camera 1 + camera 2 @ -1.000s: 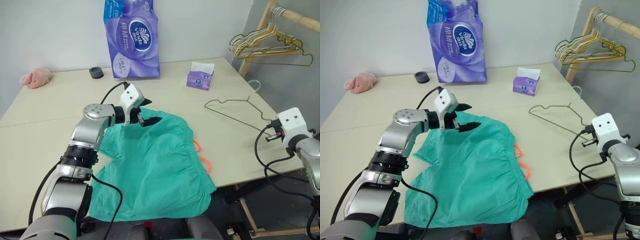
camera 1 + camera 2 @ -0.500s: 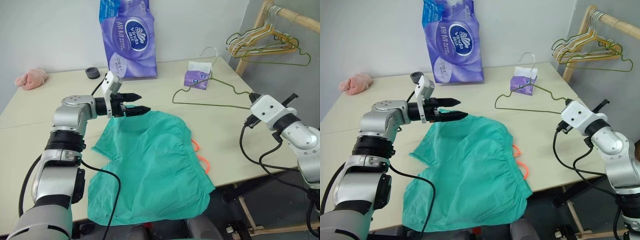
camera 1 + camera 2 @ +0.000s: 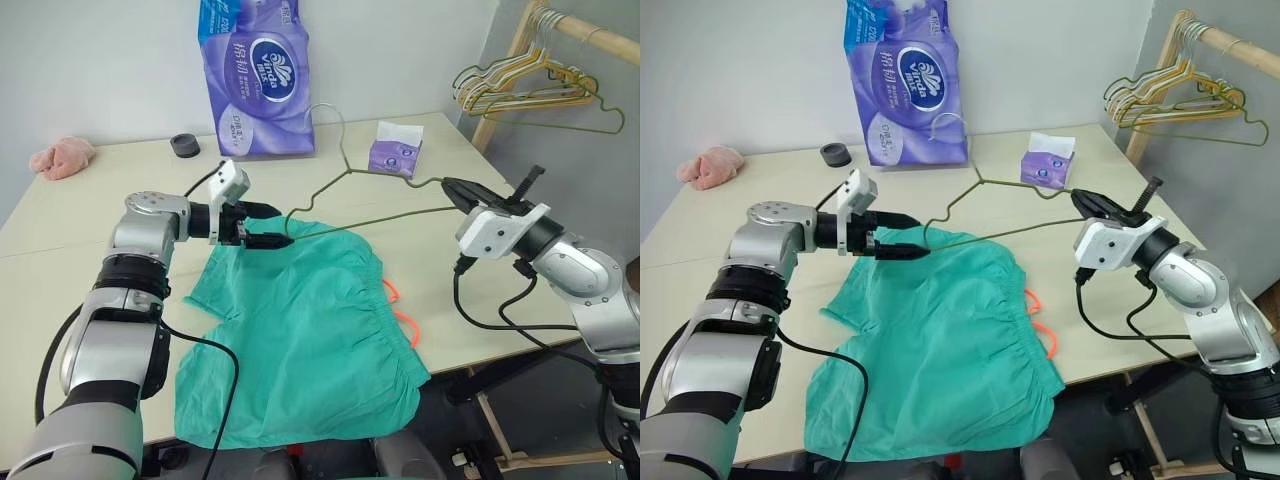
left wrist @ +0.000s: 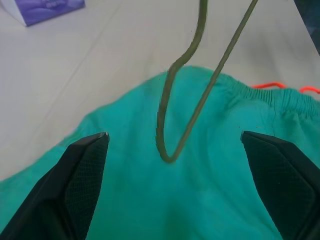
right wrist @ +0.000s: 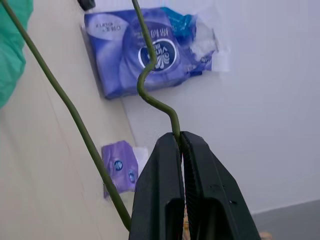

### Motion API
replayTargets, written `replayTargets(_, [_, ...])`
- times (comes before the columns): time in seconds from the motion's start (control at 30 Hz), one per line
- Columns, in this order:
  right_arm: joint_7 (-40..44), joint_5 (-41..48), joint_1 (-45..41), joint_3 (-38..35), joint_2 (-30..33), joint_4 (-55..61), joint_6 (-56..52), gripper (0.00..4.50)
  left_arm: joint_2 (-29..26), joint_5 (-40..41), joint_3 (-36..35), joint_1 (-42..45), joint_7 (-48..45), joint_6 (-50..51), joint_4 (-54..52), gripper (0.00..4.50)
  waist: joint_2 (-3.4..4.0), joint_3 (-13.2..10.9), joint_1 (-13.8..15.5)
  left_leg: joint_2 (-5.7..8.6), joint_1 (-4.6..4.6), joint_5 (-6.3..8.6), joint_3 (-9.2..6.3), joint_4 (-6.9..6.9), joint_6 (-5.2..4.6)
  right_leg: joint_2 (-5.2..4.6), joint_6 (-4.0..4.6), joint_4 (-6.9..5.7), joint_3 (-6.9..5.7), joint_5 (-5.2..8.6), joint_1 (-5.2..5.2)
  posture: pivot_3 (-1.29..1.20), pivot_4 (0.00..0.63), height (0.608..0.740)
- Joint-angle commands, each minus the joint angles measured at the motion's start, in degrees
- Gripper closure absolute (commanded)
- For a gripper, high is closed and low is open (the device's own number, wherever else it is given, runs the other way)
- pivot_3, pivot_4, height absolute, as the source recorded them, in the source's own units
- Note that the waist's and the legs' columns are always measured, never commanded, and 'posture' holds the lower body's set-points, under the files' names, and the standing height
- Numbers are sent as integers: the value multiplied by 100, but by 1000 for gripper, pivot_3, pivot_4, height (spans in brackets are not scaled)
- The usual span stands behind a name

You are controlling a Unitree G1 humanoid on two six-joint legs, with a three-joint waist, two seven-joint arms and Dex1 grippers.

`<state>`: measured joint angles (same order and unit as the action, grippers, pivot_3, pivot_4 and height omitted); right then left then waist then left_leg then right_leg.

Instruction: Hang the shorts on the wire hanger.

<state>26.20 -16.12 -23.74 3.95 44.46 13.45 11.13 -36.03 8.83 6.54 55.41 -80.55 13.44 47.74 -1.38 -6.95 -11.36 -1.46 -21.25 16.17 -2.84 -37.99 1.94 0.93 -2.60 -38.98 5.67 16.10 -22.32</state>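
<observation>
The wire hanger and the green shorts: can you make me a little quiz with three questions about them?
1. True or false: the shorts already hang on the wire hanger.
2. Which gripper is shut on the wire hanger? A) left B) right
3. Fill in: the hanger's far corner hovers between the open fingers of the ___ gripper.

Key:
1. False; the shorts lie flat on the table.
2. B, the right gripper.
3. Left; left gripper.

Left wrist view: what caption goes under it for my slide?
Open left gripper hovers over the teal shorts, the wire hanger tip between its fingers.
</observation>
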Motion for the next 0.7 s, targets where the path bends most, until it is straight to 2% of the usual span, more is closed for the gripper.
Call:
replayTargets(0.03, [90,-11,-237,56,-90,233,289,4500,27,-89,-11,70,-11,-153,-23,33,0,0,-1,0,-1,0,0,0,0,0,0,0,0,0,0,-197,75,740])
replayTargets(0.23, [211,-26,-355,196,-337,302,478,4500,219,-87,13,-37,-101,-49,-194,33,0,0,0,0,-1,0,0,-2,0,0,23,0,0,-13,0,-198,76,740])
replayTargets(0.37, [254,-42,-382,183,-444,293,490,4500,206,-22,111,-262,-487,169,-560,33,0,0,-11,0,0,0,1,-2,0,0,25,0,1,-15,0,-200,80,740])
replayTargets(0.5, [274,-47,-398,148,-501,261,498,4500,191,30,79,-369,-633,381,-755,875,0,0,-10,0,0,0,0,-2,0,0,26,-2,0,-15,0,-200,80,740])
replayTargets(0.7, [257,12,-376,94,-578,282,508,4500,188,80,53,-495,-720,665,-1029,2699,0,0,-11,0,2,0,0,-4,0,0,25,-3,0,-15,1,-196,81,740])
